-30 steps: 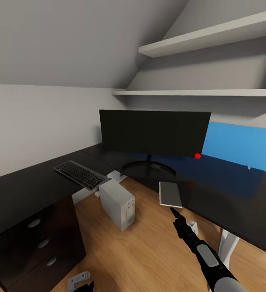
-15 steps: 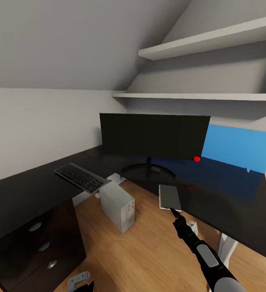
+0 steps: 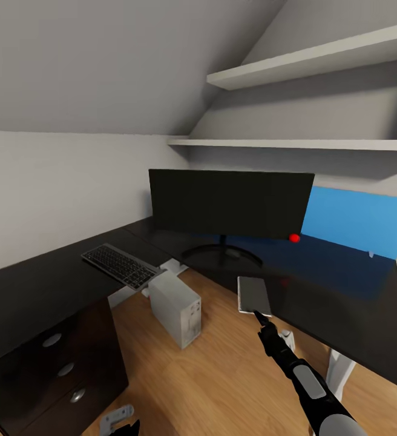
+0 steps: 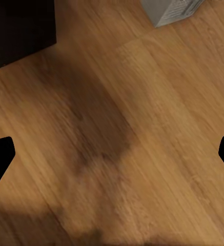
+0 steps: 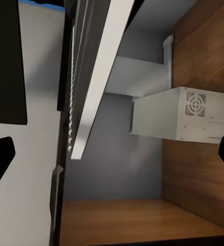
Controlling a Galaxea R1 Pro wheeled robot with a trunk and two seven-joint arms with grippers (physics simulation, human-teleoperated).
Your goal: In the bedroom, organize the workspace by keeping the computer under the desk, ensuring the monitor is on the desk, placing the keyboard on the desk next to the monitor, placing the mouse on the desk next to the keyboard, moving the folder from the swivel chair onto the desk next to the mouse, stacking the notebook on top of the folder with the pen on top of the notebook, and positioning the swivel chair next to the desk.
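The worktop [image 3: 29, 290] has bare black surface along its left wing, between the wall and the keyboard [image 3: 120, 264], which lies near the inner edge. At the corner the monitor [image 3: 230, 203] and its curved stand block the back, leaving an open strip in front of the stand. To the right, a blue panel stands upright at the rear; the surface before it is free. The notebook [image 3: 253, 295] overhangs the front edge, with the right end effector [image 3: 258, 314] at its near end. Below, wooden floor [image 3: 223, 375] lies open between the drawers [image 3: 65, 366] and the white leg [image 3: 337, 369], with the computer [image 3: 174, 307] standing in that gap. Shelves [image 3: 307, 142] close off the space above the monitor.
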